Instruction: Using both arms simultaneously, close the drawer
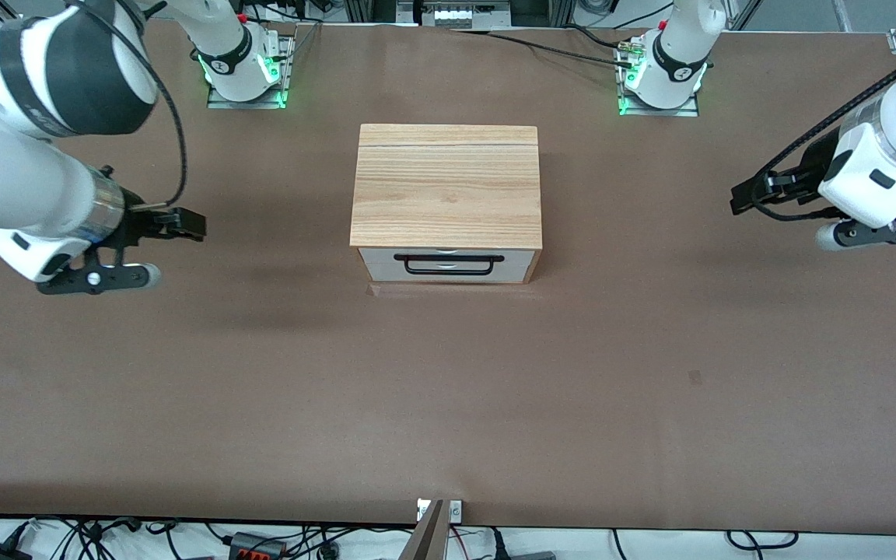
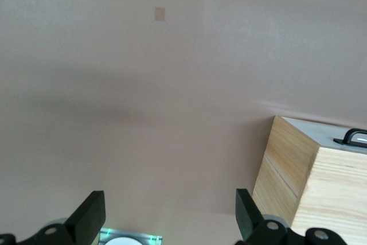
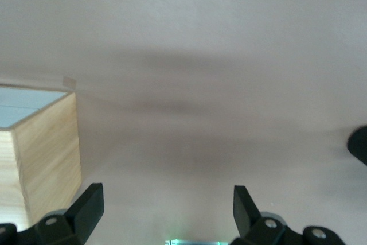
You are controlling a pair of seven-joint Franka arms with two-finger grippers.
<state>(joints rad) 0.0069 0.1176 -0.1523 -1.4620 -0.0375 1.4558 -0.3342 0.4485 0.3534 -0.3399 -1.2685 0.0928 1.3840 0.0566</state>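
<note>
Both arms hang raised and well apart, left hand and right hand fingers spread.

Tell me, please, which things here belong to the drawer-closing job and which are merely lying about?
Job:
- drawer, front flush with the cabinet
- left pincer, open, over bare table
- right pincer, open, over bare table

Lying about:
- small square mark on the table

High front camera, wrists share cabinet
</note>
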